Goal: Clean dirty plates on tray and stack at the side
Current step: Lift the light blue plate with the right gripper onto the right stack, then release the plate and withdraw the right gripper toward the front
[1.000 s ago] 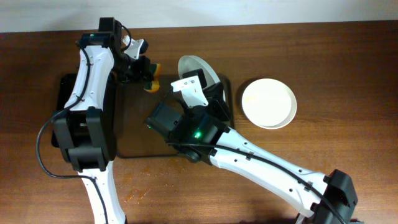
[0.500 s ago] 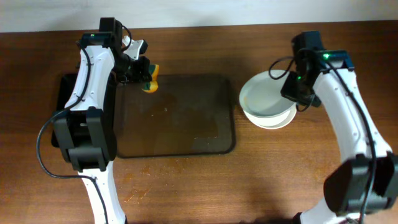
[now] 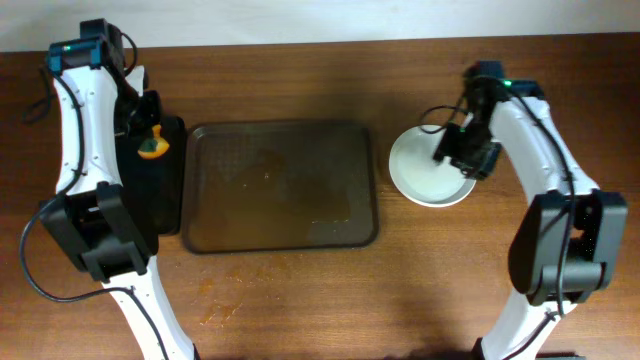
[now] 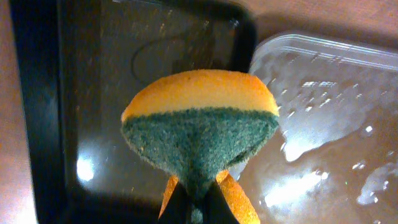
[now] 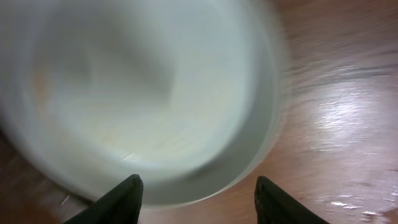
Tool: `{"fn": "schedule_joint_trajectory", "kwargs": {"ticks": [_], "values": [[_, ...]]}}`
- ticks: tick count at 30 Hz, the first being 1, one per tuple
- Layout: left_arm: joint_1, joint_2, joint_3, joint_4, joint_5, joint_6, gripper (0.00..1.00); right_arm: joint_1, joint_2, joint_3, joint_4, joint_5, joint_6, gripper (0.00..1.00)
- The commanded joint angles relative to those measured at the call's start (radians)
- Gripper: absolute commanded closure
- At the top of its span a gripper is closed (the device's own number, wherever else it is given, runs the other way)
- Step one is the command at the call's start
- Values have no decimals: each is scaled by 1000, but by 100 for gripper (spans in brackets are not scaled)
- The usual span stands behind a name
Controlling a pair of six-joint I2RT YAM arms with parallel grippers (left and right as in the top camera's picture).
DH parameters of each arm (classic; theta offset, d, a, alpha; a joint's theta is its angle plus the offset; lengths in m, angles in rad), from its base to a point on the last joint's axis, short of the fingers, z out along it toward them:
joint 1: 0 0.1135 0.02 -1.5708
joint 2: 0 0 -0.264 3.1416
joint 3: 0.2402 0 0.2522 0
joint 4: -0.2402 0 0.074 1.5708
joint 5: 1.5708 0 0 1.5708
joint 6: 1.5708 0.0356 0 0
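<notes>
Large tray: the dark brown rectangular tray [image 3: 230,232], with rounded corners and a textured surface, lies in the middle of the brown wooden table [image 3: 300,300]. A few faint pale smears mark its floor.
Plates: the round shallow white plates [image 3: 425,172] sit stacked on the table to the right of the dark brown rectangular tray, near it but not touching. I cannot tell how many are in the stack. The right wrist view is blurred and shows a faint orange tinge inside the top plate.
Right gripper: the right gripper [image 5: 199,200] is released. Its two dark fingers [image 5: 124,198] stand wide apart with nothing pinched between them. It hovers over the right-hand rim of the white plates.
Left gripper: the left gripper [image 4: 194,204] is clenched on the lower tip of a half-round sponge [image 4: 200,118]. The sponge has yellow-orange foam on top and a dark green scouring layer below, which is squeezed to a narrow point.
Sponge position: it hangs above the far end of a narrow, glossy black tray [image 3: 165,205].
Black tray: it lies along the left edge of the dark brown rectangular tray, just beside it. In the left wrist view the dark brown rectangular tray [image 4: 323,112] with a rippled, wet-looking surface sits beside its rim.
Table: small orange specks [image 3: 215,315] lie near the front, beside the left arm.
</notes>
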Motion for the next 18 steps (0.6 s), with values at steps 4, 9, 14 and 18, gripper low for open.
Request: {"fn": "schedule_joint_trajectory", "kwargs": {"ticks": [4,9,14,18], "values": [[10,2,-61,-40,-190,-112,99,236,-44,122,34,-59,-48,33],[69,2,-236,127,-137,-59,99,302,-43,121,73,-59,-47,33],[69,3,-315,188,-119,-26,1,300,-43,121,71,-59,-48,32],[68,-2,-258,146,35,-39,1,300,-68,151,40,-11,-63,31]]}}
